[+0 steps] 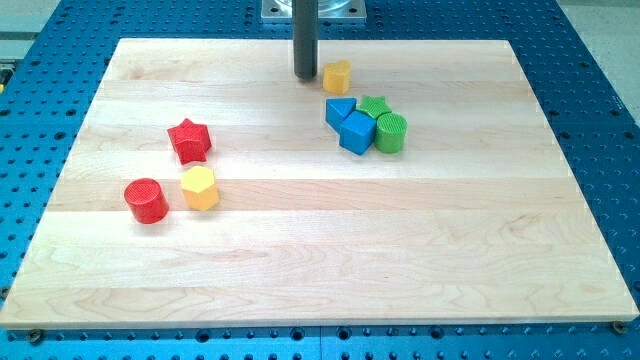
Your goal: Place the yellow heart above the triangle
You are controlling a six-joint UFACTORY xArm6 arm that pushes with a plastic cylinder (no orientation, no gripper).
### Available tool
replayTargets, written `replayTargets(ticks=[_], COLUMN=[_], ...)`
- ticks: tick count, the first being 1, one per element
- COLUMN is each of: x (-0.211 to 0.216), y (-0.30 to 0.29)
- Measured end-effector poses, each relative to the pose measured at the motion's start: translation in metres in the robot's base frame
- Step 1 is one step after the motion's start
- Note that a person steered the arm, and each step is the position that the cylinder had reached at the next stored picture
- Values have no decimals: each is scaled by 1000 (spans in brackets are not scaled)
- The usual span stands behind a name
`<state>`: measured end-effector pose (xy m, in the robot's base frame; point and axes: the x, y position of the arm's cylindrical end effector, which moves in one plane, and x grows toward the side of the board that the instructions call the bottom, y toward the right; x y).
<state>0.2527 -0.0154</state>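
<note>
The yellow heart [338, 76] sits near the view's top, just above the blue triangle [339, 110]. My tip [305, 75] is just left of the heart, a small gap apart. The triangle touches a blue cube [356, 132], with a green star [374, 106] and a green cylinder [390, 132] on their right.
A red star [189, 140], a red cylinder [146, 200] and a yellow hexagon [200, 187] lie at the view's left. The wooden board [320, 250] ends close above the heart and the tip.
</note>
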Motion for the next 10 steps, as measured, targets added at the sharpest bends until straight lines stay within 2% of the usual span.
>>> replayTargets(ticks=[1, 2, 3, 4, 7, 8, 10], x=[12, 44, 32, 43, 60, 86, 102], y=[46, 76, 63, 20, 200, 210, 155])
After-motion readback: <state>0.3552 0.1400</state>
